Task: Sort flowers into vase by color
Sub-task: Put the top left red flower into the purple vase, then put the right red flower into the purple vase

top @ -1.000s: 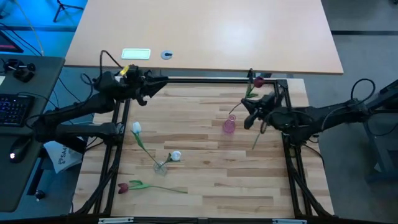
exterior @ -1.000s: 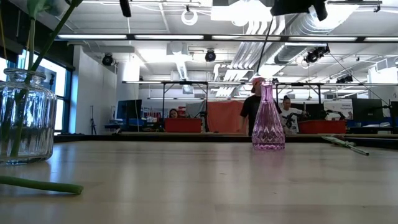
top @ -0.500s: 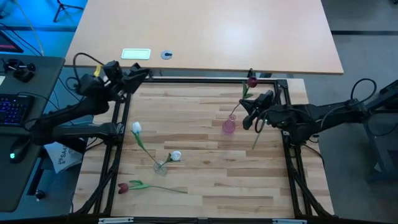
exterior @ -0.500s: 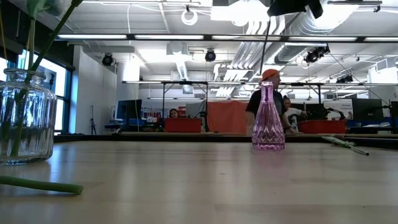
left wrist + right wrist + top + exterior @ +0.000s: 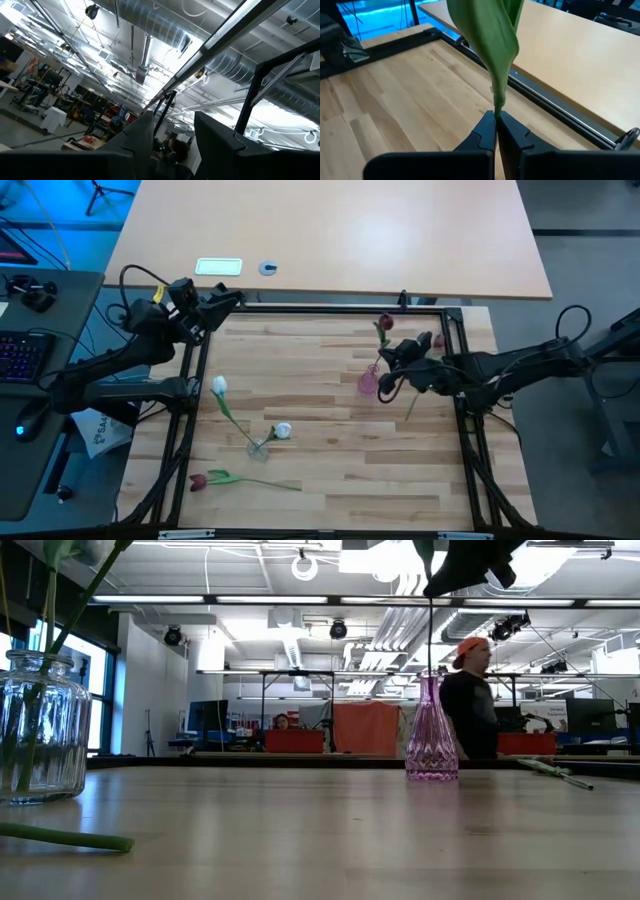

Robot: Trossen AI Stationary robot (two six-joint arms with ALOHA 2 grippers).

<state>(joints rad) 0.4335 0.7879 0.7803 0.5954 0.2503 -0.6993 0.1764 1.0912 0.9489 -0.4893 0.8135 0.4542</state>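
Two white tulips are seated in the clear vase (image 5: 258, 448); one dark red tulip (image 5: 384, 326) is pinched in the right gripper (image 5: 389, 366) fingers over the pink vase (image 5: 368, 382). Two lie loose.

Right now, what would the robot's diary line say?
right tool: shut on red tulip | above pink vase | left tool: waiting at table's back-left corner, empty
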